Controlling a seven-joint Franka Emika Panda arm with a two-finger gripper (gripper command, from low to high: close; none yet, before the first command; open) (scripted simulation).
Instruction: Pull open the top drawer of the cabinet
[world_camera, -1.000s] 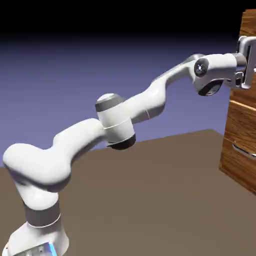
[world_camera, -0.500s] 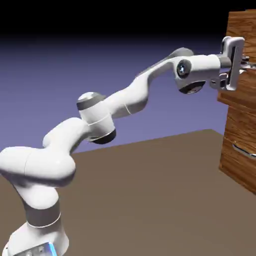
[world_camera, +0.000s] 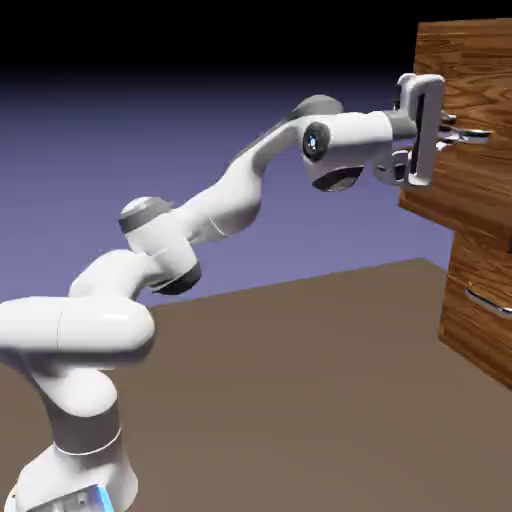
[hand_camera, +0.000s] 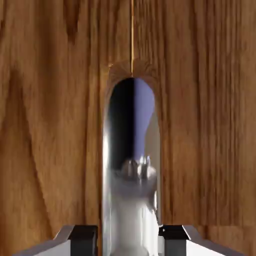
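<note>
Clenching on the slim, curved silver bar handle (hand_camera: 131, 210), the claw (hand_camera: 129, 241) of the white jointed arm (world_camera: 230, 200) is holding it between two small grey fingertips, one lying on either side of the bar. In the hand view the bar's long axis is running from the bottom edge up toward the middle, so the tips are pinching across its width, not along it. Just beyond the bar, the wood-grain brown top drawer (world_camera: 455, 190) is facing the claw squarely; in the exterior view it is lying to the claw's right, while the arm is reaching in from the left. That one relation is deciding the coming move: the pull is needing to run straight back toward the exterior view's left, square to the drawer front and across the handle's length, since sideways drift would probably be working the bar along the tips or twisting it in them. Farther back, the tall brown wood-grain cabinet (world_camera: 480, 345) is showing its lower front and a second silver handle (world_camera: 488, 300), set behind the top drawer, which is jutting out partly open above the plain brown worktop (world_camera: 280, 390). The job is looking well under way, with further travel probably remaining.
</note>
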